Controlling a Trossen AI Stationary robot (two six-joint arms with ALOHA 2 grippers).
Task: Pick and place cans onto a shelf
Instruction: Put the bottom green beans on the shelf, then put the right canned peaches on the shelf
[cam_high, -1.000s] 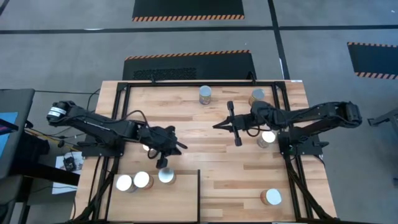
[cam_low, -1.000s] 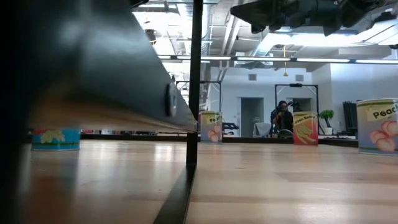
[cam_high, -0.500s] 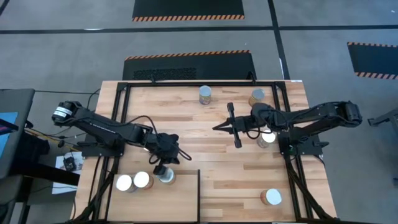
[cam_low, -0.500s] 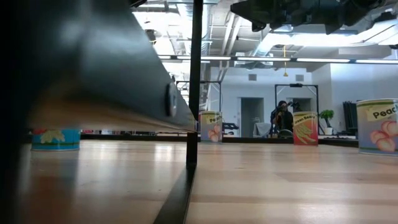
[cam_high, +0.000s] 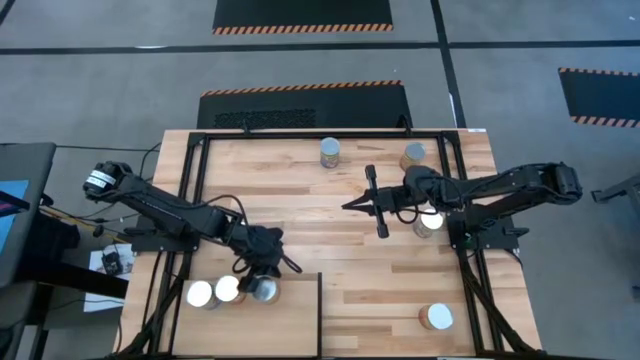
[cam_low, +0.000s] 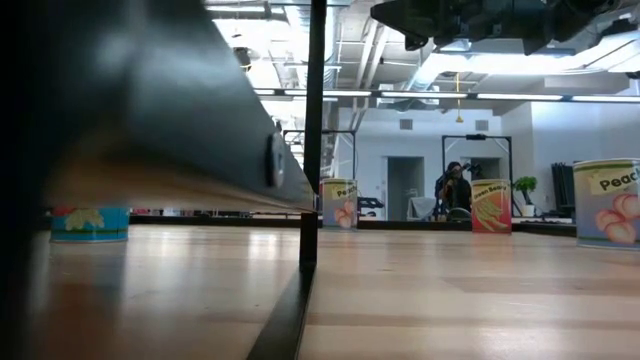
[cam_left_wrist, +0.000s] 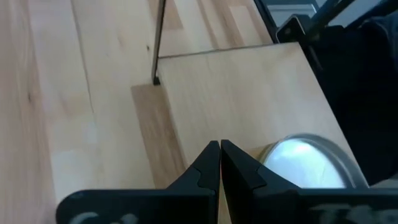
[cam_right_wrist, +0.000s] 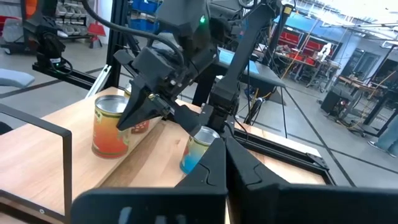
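The shelf (cam_high: 290, 320), a pale plywood panel, lies at the table's near left. Three cans stand upright on their bases along its far edge: two white-topped ones (cam_high: 200, 293) (cam_high: 228, 290) and a third (cam_high: 268, 292). My left gripper (cam_high: 262, 277) is shut and points down over the shelf's far edge, right beside the third can's top (cam_left_wrist: 305, 165). My right gripper (cam_high: 348, 204) is shut and empty, held above the table's middle. In the right wrist view, my left gripper's fingers (cam_right_wrist: 134, 115) stand at an orange can's (cam_right_wrist: 111, 127) upper edge. My left gripper's shut fingers (cam_left_wrist: 214, 163) stand close against the far side of the third can's top rim (cam_left_wrist: 273, 155), pointing down from above. I cannot tell whether they touch it. The can stands upright on the shelf.
Other cans stand on the striped tabletop: two at the far edge (cam_high: 330, 152) (cam_high: 413, 155), one under my right arm (cam_high: 430, 222), one near the right front (cam_high: 436, 317). A black frame post (cam_low: 312, 130) rises at the shelf's corner.
My left gripper has gone toward the table's near edge and now stands over the far edge of the shelf, against the third can. My right arm has kept still.
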